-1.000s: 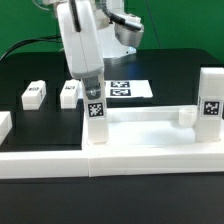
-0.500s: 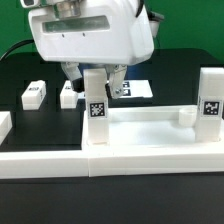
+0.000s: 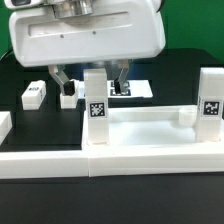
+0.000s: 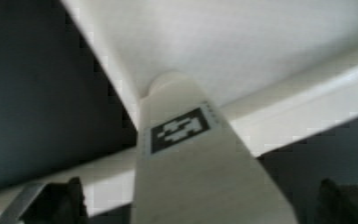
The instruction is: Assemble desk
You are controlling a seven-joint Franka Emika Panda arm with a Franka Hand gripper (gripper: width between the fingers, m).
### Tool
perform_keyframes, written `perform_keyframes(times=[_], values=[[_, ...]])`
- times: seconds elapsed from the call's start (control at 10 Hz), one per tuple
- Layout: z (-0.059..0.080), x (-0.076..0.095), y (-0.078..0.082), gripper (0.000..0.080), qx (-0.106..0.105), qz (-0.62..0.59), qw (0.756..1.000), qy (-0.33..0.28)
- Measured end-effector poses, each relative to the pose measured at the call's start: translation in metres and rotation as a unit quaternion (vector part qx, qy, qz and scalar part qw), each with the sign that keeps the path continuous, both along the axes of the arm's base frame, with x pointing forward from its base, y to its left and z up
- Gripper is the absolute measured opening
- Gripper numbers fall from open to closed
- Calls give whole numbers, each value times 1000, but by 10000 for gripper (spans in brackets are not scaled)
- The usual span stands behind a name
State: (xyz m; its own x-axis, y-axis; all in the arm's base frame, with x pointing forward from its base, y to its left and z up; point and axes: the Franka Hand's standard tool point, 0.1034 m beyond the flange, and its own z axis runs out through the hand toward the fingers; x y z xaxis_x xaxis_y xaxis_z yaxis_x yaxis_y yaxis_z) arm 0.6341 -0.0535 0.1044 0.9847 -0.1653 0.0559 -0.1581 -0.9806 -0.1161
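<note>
The white desk top (image 3: 145, 128) lies near the front with a tagged white leg (image 3: 94, 100) standing upright in its corner at the exterior view's left and another leg (image 3: 211, 95) at its right corner. My gripper (image 3: 88, 78) hangs over the left leg, open, with one dark finger (image 3: 58, 79) on each side of the leg's top and gaps showing. In the wrist view the leg (image 4: 194, 150) and its tag run up between the fingers (image 4: 60, 200) of my gripper (image 4: 202, 205). Two loose tagged legs (image 3: 33, 93) (image 3: 68, 94) lie on the black table behind.
The marker board (image 3: 137, 89) lies flat behind the desk top, partly hidden by my hand. A long low white border wall (image 3: 110, 163) runs along the front. A white piece (image 3: 4, 125) sits at the exterior view's left edge.
My hand has turned its broad face to the exterior view. Its fingers now straddle the top of the left upright leg. The parts have not moved.
</note>
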Motion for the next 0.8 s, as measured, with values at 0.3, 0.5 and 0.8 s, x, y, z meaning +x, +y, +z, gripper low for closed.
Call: perform_keyframes(times=[0.3,0.5,0.8], values=[[-1,-1,-1,524,1,-17,1000,2],[-1,-1,-1,287,5,-62,998,7],[-1,-1,-1,288,14,-193,981,22]])
